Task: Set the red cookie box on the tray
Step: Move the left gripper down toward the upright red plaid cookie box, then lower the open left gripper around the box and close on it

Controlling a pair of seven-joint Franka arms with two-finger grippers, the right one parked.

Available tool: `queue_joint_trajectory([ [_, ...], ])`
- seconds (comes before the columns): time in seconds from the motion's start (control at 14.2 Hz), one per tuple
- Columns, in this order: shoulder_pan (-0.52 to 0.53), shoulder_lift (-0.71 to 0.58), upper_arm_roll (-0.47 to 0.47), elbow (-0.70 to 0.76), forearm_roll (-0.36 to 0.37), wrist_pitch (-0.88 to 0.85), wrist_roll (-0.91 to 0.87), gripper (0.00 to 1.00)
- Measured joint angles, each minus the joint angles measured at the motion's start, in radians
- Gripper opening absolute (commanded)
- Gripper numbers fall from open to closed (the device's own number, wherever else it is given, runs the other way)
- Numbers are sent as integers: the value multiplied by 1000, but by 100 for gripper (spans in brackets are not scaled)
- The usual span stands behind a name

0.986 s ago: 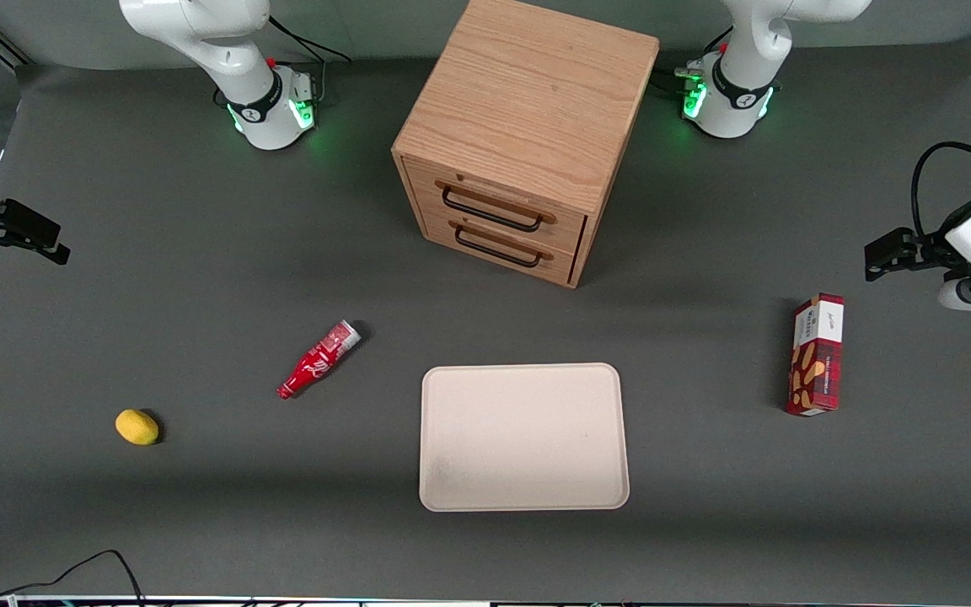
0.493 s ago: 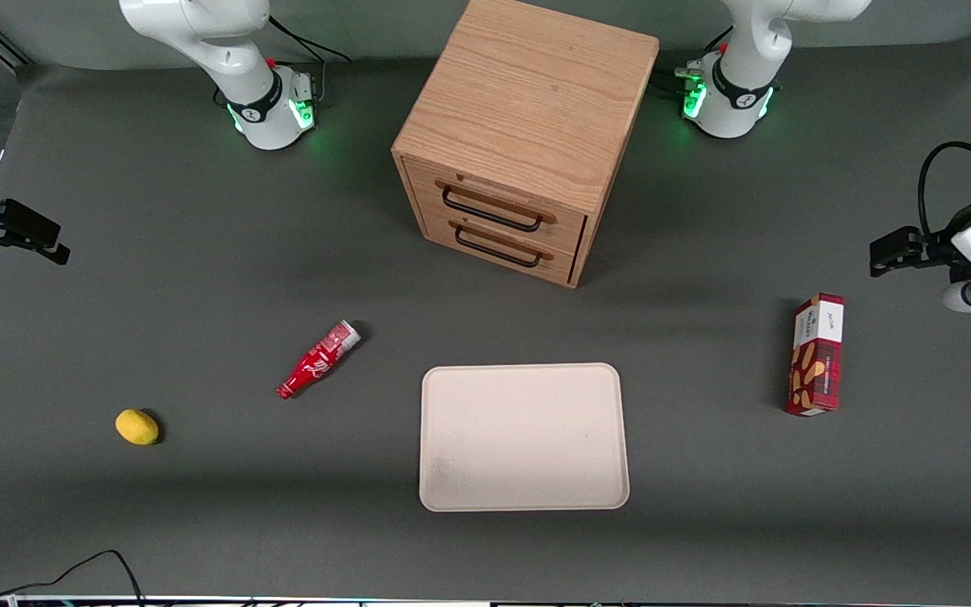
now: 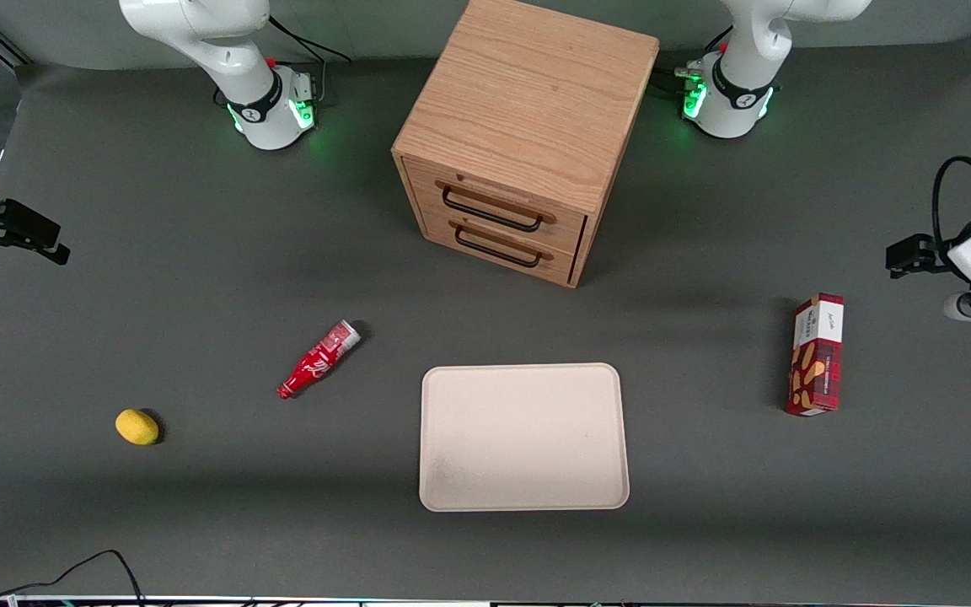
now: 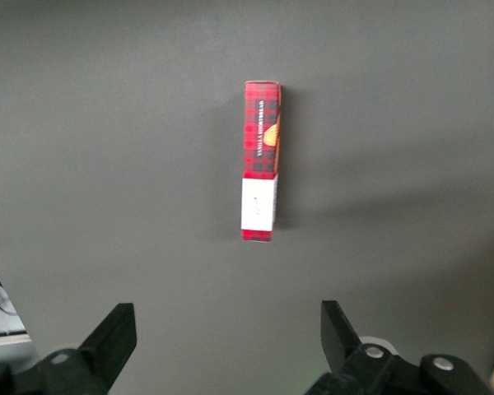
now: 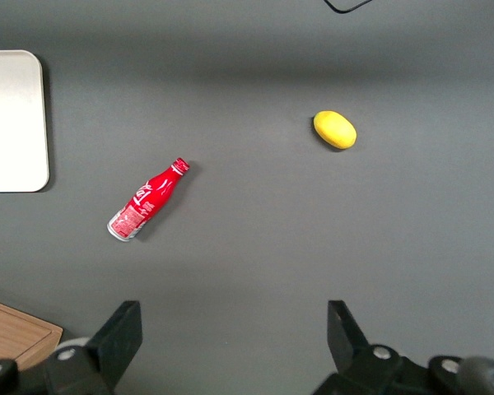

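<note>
The red cookie box [image 3: 817, 354] lies on its long narrow side on the dark table, toward the working arm's end. In the left wrist view the cookie box [image 4: 260, 160] shows its tartan edge and white panel. The cream tray [image 3: 524, 437] sits bare at the table's middle, nearer the front camera than the cabinet, and its corner [image 5: 12, 123] also shows in the right wrist view. My left gripper [image 3: 907, 255] hovers above the table, farther from the camera than the box and closer to the table's end. The gripper [image 4: 226, 321] is open and holds nothing.
A wooden two-drawer cabinet [image 3: 528, 135] stands farther from the camera than the tray. A small red bottle [image 3: 318, 360] and a yellow lemon [image 3: 136, 427] lie toward the parked arm's end. A black cable [image 3: 72, 569] runs along the near edge.
My left gripper has drifted sideways toward the working arm's end of the table, away from the cabinet. The box, tray and other objects have not moved.
</note>
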Motion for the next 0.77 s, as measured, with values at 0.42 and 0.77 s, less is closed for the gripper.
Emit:
queue_joint_trajectory([
  [0.42,66,143,56,-138,-163,239,102,100],
  [0.77,40,189,22,-280,-179,464,102,100],
])
